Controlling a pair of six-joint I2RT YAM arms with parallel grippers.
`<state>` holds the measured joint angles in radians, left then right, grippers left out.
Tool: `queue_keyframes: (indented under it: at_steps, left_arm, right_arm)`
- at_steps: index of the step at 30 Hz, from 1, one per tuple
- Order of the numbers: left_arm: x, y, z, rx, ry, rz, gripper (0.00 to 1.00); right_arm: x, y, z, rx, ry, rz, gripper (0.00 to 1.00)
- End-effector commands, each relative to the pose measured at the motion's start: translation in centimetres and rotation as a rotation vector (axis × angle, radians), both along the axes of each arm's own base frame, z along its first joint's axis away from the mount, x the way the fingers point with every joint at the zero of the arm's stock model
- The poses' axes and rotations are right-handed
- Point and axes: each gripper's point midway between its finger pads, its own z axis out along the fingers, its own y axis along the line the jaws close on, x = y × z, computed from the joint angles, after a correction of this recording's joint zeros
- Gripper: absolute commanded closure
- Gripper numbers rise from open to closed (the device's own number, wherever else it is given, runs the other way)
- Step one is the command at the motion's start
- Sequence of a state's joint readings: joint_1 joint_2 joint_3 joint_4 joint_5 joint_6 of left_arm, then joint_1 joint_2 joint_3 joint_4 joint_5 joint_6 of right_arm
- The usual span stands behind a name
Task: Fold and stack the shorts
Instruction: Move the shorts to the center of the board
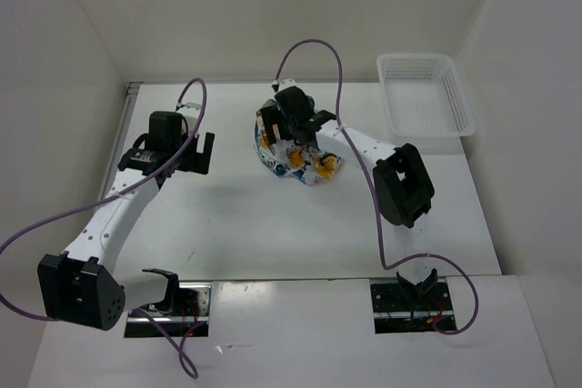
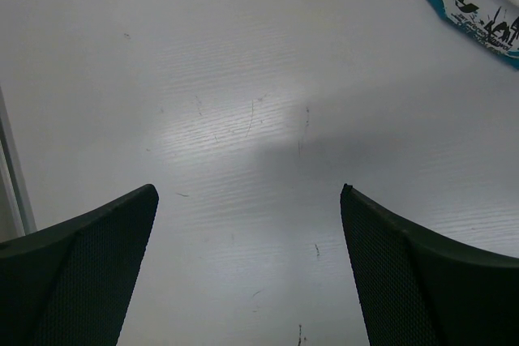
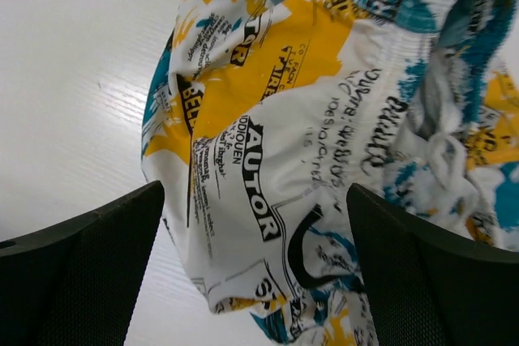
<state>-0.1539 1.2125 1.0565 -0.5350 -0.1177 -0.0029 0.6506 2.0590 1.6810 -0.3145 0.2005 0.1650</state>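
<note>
While shorts [image 1: 307, 166] lie crumpled outside basket [image 1: 430, 131], right pincer [image 3: 254, 191] spread over them; left pincer [image 2: 248, 191] spread above table [image 2: 203, 54].

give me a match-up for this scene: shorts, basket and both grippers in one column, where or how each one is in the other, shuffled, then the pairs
1. shorts
2. basket
3. left gripper
4. right gripper

a. far right corner of the table
b. open over bare tabletop
c. crumpled in a heap near the table's middle
d. open, directly over the printed fabric

Pairs: 1-c, 2-a, 3-b, 4-d
</note>
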Motion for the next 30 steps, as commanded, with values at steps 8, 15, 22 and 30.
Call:
queue_keyframes:
  at_steps: [8, 15, 22, 30]
  left_arm:
    - [-0.8, -0.8, -0.6, -0.027, 0.001, -0.037, 0.00]
    - [-1.4, -1.2, -1.3, -0.045, 0.023, -0.059, 0.00]
    - [-1.6, -2.2, -1.6, -0.085, 0.039, -0.102, 0.00]
    - [-2.2, -5.2, -3.5, -0.119, 0.121, -0.203, 0.00]
  right_arm:
    - [3.5, -2.6, 7.3, -0.001, -0.148, -0.098, 0.02]
    - [2.9, -2.8, 0.5, -0.022, -0.001, -0.083, 0.02]
    - [0.0, -2.8, -2.5, -0.012, 0.087, -0.015, 0.18]
    - [-1.4, -0.1, 5.6, 0.173, -0.002, 0.130, 1.00]
